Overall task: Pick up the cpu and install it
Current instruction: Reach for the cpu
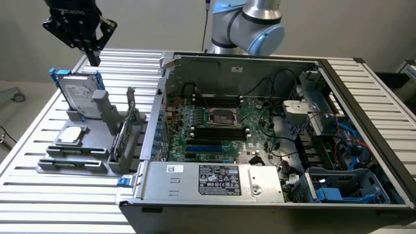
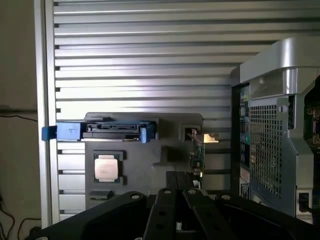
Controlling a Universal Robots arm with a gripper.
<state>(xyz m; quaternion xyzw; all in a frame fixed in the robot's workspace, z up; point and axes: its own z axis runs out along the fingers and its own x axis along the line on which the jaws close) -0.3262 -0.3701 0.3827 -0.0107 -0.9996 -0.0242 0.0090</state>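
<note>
Task barely begun: the cpu [image 1: 71,135] lies in the grey holder [image 1: 96,141] on the tabletop [image 1: 58,195]. The hand [image 1: 93,58], closed narrow and empty, hangs above. The motherboard socket [image 1: 221,116] stands vacant.

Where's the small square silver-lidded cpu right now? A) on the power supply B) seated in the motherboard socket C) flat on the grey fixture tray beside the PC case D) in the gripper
C: the small square silver-lidded cpu lies flat on the grey fixture tray, while the shut black gripper hangs apart from it, holding nothing.
</note>
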